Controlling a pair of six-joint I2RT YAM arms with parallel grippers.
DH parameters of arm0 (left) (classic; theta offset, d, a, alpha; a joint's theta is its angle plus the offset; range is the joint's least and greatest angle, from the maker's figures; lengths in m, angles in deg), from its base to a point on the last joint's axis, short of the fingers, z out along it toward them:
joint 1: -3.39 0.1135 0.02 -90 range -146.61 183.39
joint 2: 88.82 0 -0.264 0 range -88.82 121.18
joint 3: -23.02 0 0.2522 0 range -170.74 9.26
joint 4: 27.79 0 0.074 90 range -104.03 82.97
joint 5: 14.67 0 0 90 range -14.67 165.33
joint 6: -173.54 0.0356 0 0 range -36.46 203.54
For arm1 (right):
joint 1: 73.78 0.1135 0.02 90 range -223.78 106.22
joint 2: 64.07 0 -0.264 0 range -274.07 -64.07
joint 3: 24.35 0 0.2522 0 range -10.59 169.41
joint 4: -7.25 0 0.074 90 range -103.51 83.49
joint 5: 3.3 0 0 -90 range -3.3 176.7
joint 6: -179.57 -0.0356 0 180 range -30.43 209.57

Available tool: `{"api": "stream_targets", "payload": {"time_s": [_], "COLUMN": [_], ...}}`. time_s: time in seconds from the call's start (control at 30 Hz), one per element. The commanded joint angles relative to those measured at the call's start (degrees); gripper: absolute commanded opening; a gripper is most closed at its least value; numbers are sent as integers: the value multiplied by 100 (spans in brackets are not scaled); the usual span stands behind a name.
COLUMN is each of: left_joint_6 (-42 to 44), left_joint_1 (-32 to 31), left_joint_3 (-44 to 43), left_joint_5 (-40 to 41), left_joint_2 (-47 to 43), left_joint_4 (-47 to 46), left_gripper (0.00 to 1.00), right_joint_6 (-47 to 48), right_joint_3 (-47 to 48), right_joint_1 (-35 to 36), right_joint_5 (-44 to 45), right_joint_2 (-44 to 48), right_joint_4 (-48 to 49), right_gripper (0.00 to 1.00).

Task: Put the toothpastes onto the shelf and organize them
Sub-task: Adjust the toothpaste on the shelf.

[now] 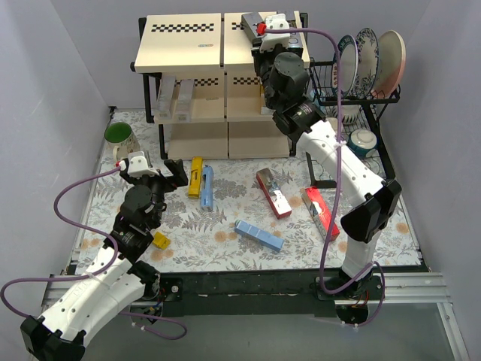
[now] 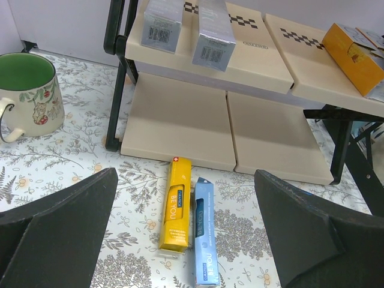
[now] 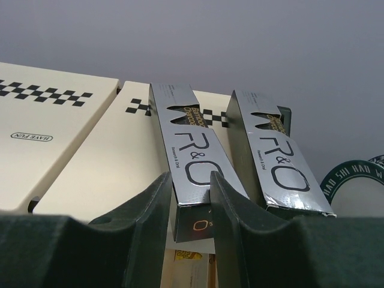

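The shelf [image 1: 180, 45] stands at the back. My right gripper [image 1: 259, 34] is over its top right board, part shut at the near end of a silver-grey toothpaste carton [image 3: 187, 150] lying on that board [image 3: 120, 162]. A second silver carton [image 3: 273, 162] lies just to its right. My left gripper [image 1: 174, 171] is open and empty, well above the table, facing a yellow carton [image 2: 176, 204] and a blue carton [image 2: 204, 240] lying side by side. Two silver cartons [image 2: 162, 21] lie on the middle tier, and an orange one [image 2: 354, 57] lies at its right. On the table lie a red-silver carton [image 1: 273, 193], a red one [image 1: 319, 212] and a blue one [image 1: 259, 235].
A green-lined mug [image 1: 119, 135] stands left of the shelf. A black wire dish rack with plates [image 1: 368, 56] stands to its right, with a cup [image 1: 363, 141] below it. A small yellow item [image 1: 160, 240] lies by my left arm.
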Motion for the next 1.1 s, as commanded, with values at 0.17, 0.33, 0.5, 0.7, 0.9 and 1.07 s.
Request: {"api": "stream_targets", "payload": {"time_s": [0.17,0.33,0.5,0.7,0.9,1.07], "left_joint_6": [0,-9,-9,-44,-52,-70], "left_joint_1": [42,42,42,51,51,42], "left_joint_3": [-162,-153,-161,-162,-162,-170], "left_joint_5": [47,56,56,12,-67,-190], "left_joint_2": [29,38,64,47,55,143], "left_joint_4": [75,75,75,75,75,75], "left_gripper": [98,98,98,98,98,98], "right_joint_6": [114,61,87,44,79,0], "right_joint_3": [527,756,756,336,-280,-281], "right_joint_1": [99,117,187,205,144,-128], "right_joint_5": [691,420,-55,-679,-680,-1064], "right_joint_2": [-390,-470,-137,627,1454,1692], "right_joint_4": [-123,-211,-194,-150,-246,-939], "right_gripper": [39,42,48,57,67,77]}}
